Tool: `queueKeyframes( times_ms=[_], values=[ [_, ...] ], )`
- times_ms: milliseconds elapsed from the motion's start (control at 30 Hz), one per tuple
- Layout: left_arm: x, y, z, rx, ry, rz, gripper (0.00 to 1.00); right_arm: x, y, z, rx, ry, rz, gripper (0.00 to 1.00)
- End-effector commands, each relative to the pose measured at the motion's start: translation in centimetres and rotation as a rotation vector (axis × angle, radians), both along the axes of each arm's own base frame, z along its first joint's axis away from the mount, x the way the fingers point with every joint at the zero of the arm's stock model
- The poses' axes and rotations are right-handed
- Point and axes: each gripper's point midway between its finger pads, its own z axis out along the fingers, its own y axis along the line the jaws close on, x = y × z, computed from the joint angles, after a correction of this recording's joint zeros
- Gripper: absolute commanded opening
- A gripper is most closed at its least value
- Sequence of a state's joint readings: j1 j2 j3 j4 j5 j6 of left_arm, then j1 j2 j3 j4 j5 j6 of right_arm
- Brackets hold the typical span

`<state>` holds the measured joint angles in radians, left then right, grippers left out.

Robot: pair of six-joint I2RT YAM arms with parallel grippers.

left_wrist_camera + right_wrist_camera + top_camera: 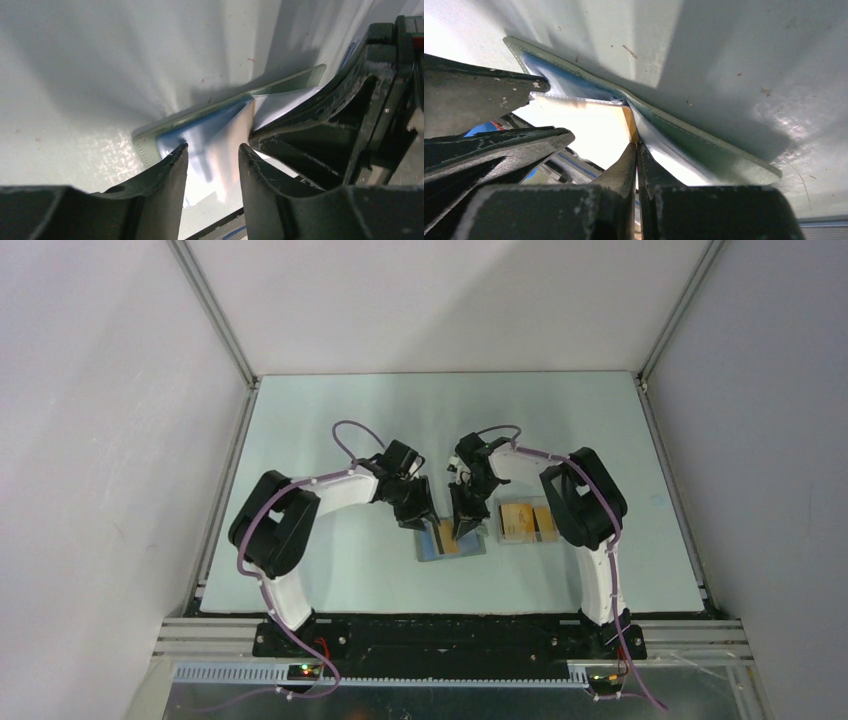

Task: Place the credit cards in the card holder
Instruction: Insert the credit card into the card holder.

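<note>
The grey-green card holder (428, 550) lies open on the table between the two arms, bluish-grey inside up. It also shows in the left wrist view (148, 146) and the right wrist view (709, 147). My right gripper (466, 530) is shut on the edge of an orange-gold credit card (628, 120), with the card's far end down in the holder's fold. My left gripper (425, 519) is open, with its fingers (170, 170) astride the holder's left half. More orange-gold credit cards (527, 522) lie to the right.
The spare cards lie in a clear plastic tray (503, 537) just right of the holder, under the right arm's elbow. Metal frame rails run along the table's left and right sides. The arm bases stand at the near edge.
</note>
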<state>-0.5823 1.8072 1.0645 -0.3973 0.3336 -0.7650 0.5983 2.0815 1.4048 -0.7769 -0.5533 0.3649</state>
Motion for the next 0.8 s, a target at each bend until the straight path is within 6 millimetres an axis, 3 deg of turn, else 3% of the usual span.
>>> queueKeyframes(
  times_ms=[0,200,400,567,767],
  values=[
    [-0.6,1.8,0.1,0.02,0.017,0.037,0.51,0.1,-1.4,-1.9,-0.099,0.012,-0.02,0.04],
    [-1.0,1.3,-0.5,-0.009,0.042,0.012,0.51,0.5,-1.3,-1.7,-0.082,0.011,-0.028,0.04],
    [-0.8,0.0,0.3,-0.064,0.034,-0.017,0.49,0.4,-1.0,-1.7,-0.062,0.023,-0.027,0.04],
    [-0.9,-1.6,1.8,-0.1,0.012,-0.047,0.43,0.5,-0.8,-1.4,-0.042,0.022,-0.029,0.04],
    [-0.9,-1.8,2.0,-0.101,0.01,-0.036,0.31,0.9,-0.6,-0.7,-0.009,0.019,-0.039,0.04]
  ],
)
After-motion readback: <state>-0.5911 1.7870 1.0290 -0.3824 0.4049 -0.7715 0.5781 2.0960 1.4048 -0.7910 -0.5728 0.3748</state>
